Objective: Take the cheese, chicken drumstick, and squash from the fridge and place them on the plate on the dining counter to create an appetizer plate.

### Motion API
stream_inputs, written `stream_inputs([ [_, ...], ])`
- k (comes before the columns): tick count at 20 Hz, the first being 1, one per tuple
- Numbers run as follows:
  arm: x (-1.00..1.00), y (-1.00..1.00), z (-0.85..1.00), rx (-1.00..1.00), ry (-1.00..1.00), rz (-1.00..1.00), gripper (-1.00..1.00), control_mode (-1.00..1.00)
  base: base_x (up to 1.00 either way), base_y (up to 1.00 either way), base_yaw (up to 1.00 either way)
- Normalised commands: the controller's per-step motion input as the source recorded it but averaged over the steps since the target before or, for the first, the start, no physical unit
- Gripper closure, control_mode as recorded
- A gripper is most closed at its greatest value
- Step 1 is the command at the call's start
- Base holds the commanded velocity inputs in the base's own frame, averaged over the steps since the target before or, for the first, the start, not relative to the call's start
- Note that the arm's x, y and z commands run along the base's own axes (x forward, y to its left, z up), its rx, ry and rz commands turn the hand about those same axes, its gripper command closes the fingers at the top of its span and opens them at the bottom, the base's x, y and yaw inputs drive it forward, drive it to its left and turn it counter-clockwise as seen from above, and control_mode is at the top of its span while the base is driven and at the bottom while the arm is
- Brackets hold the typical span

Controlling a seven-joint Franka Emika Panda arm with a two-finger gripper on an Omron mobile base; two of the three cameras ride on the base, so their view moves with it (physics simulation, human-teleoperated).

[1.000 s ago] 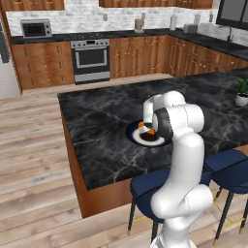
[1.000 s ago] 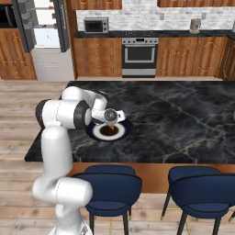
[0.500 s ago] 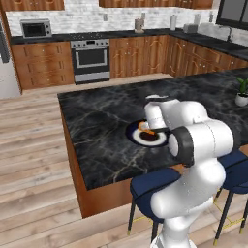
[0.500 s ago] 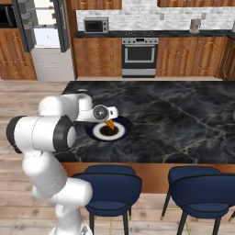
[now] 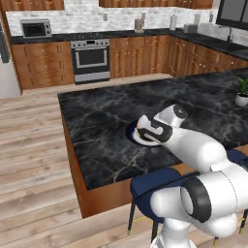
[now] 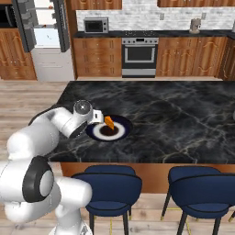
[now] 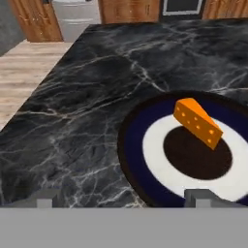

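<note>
we see the orange holed cheese wedge (image 7: 197,121) resting on the round navy-rimmed white plate (image 7: 145,150) just ahead of our end effector (image 7: 123,197), spread wide, empty.

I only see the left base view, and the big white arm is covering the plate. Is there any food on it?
Observer: Yes. The hand view shows the cheese, an orange wedge, sitting on the plate.
Operator: Is the robot holding it?
Observer: No. The gripper is open, with nothing between its fingertips, and it is clear of the cheese.
Operator: Is the fridge shut?
Observer: No. In the right base view the fridge stands open, and its white inside is showing.
</note>
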Motion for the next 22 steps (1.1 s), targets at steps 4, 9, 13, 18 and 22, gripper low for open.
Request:
stream_inputs([
  [4, -0.29, 0.22, 1.0, 0.12, 0.58, 0.0, -1.0, -1.0, 0.0, 0.0, 0.0],
  [9, -0.66, 0.03, 0.96, 0.02, 0.33, 0.0, -1.0, -1.0, 0.0, 0.0, 0.0],
  [13, -1.0, 0.0, 0.32, -0.06, -0.04, 0.0, -1.0, -1.0, 0.0, 0.0, 0.0],
  [18, -0.98, 0.07, 0.03, -0.19, -0.29, 0.0, -1.0, -1.0, 0.0, 0.0, 0.0],
  [22, -0.28, 0.04, 0.0, -0.07, -0.12, 0.0, -1.0, 1.0, -0.18, 0.12, 0.0],
])
